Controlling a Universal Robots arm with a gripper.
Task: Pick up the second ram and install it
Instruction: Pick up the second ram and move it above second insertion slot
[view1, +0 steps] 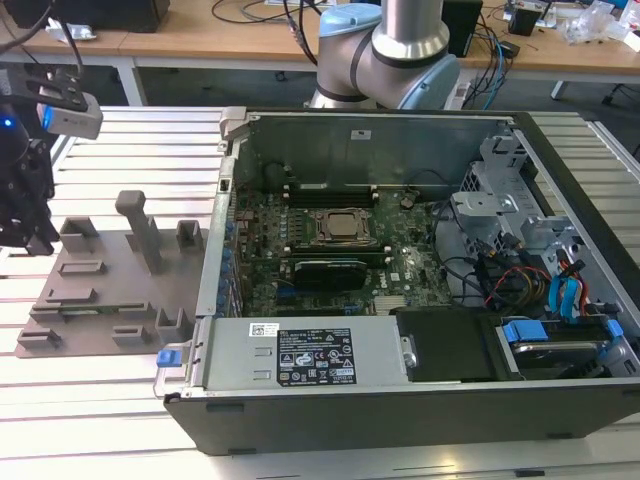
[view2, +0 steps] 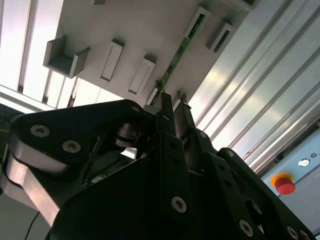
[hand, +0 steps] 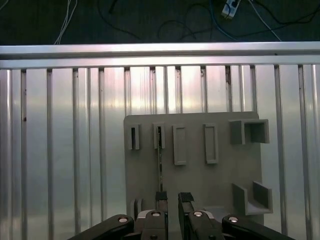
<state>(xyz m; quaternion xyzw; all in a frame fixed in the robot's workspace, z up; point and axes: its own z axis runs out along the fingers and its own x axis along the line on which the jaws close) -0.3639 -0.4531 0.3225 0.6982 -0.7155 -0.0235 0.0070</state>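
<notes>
At the exterior view's left, well apart from the open computer case (view1: 400, 415), the gripper (hand: 173, 198) hangs over the grey holder plate (hand: 220, 180). Its jaws stand slightly apart and hold nothing. The second ram (hand: 160, 160) stands on edge in two slotted blocks, probably so the jaws can close on its thin faces.
</notes>
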